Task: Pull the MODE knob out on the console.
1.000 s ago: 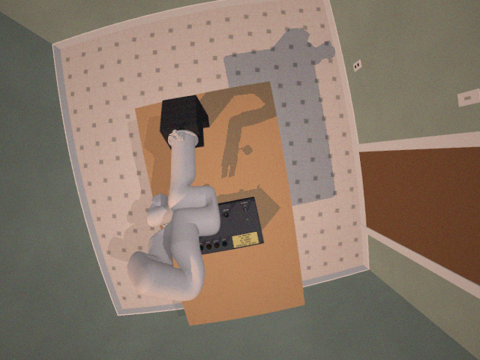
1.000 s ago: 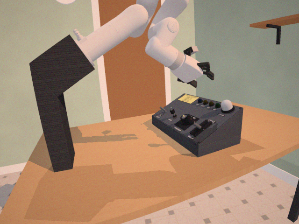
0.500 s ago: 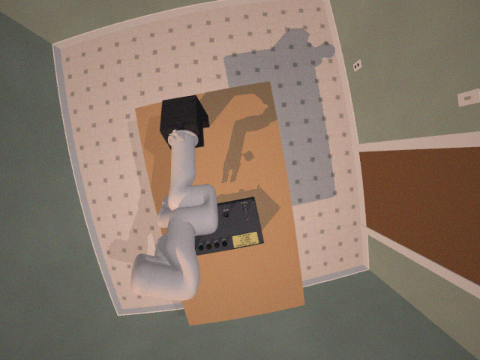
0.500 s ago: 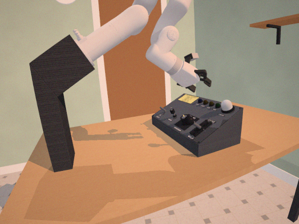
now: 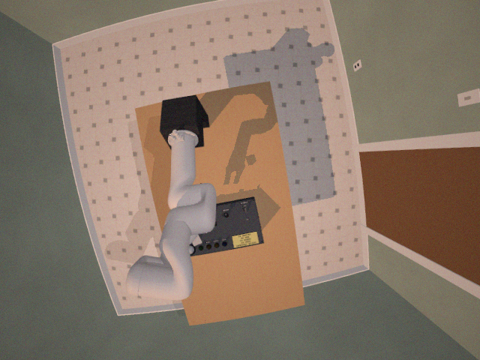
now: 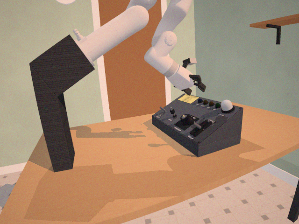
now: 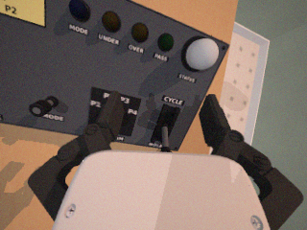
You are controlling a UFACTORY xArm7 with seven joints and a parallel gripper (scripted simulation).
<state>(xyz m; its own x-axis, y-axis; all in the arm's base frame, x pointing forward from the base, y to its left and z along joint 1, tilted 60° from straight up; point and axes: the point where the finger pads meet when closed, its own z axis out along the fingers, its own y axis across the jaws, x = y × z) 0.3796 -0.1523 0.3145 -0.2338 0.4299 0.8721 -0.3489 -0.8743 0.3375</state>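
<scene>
The dark grey console (image 6: 197, 122) stands on the wooden table, its sloped panel also in the top view (image 5: 232, 226). The MODE knob (image 7: 43, 106) is a small black knob at the panel's left in the wrist view. It also shows in the side view (image 6: 172, 111) and from above (image 5: 226, 214). My gripper (image 6: 195, 87) hangs open and empty in the air above the panel's upper edge, near the lamp row. In the wrist view my fingers frame the CYCLE slider, the left one partly covering the rotary selector; the MODE knob lies left of the left finger, apart from it.
The panel also holds a toggle lever (image 6: 162, 110), several lamps (image 7: 125, 26), a white STATUS dome (image 7: 202, 53) and a yellow label (image 6: 188, 98). The arm's dark pedestal (image 6: 53, 106) stands at the table's far end. A wall shelf (image 6: 275, 23) hangs at the upper right.
</scene>
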